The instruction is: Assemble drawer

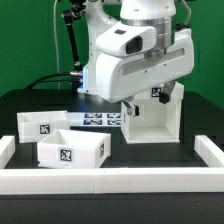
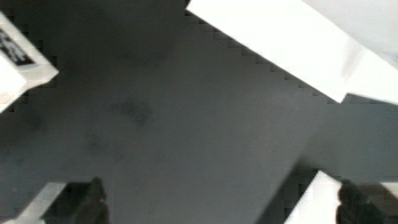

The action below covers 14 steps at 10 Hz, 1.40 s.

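I see the gripper (image 2: pixel 217 205) released and empty over the dark table (image 2: pixel 178 110), with the housing (image 1: pixel 152 118) on the exterior view's right and the two trays (image 1: pixel 72 150) left.

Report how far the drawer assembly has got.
Done: nothing visible; the near tray and far tray sit on the table, outside the housing. In hand: nothing; the gripper is open over the table. Left: fit both trays into the housing.
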Motion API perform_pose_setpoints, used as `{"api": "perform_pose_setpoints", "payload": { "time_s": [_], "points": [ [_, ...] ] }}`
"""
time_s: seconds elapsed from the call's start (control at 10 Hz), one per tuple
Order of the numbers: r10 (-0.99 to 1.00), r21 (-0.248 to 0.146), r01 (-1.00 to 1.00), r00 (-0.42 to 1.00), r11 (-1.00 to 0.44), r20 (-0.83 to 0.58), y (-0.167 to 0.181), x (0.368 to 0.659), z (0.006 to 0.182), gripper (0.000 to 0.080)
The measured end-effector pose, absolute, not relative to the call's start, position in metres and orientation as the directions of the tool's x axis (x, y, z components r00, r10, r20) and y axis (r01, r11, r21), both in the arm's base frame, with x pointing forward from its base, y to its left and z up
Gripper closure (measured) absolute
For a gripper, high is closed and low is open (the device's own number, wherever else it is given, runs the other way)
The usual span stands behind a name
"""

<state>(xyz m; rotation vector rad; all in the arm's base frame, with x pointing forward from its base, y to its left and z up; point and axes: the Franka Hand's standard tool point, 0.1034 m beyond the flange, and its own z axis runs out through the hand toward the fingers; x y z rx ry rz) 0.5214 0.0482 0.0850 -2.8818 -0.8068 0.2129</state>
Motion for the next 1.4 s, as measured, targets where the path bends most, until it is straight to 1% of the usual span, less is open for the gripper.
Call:
{"api": "perform_pose_setpoints", "payload": {
  "time_s": [0.1, 0.2, 0.3, 0.4, 0.5, 0.7, 0.8, 0.9, 1.4],
  "points": [
    [0.481, -0.169, 0.461, 0.870, -0.871, -0.107, 0.048, 0.521, 0.085, 0.0150],
    [0.398, -0.156, 0.379, 0.909, -0.912, -0.120, 0.049, 0.521, 0.087, 0.0150],
    [0.271, -0.132, 0.254, 0.954, -0.958, -0.131, 0.050, 0.520, 0.096, 0.0150],
    [0.154, -0.108, 0.139, 0.978, -0.984, -0.144, 0.055, 0.512, 0.103, 0.0150],
    [0.126, -0.097, 0.112, 0.981, -0.989, -0.145, 0.063, 0.503, 0.108, 0.0150],
    [0.141, -0.084, 0.132, 0.983, -0.988, -0.121, 0.075, 0.489, 0.125, 0.0150],
    [0.142, -0.074, 0.134, 0.983, -0.988, -0.116, 0.086, 0.475, 0.132, 0.0150],
    [0.154, -0.070, 0.147, 0.982, -0.987, -0.111, 0.091, 0.469, 0.134, 0.0150],
    [0.138, -0.069, 0.131, 0.983, -0.989, -0.117, 0.089, 0.468, 0.132, 0.0150]
  ]
}}
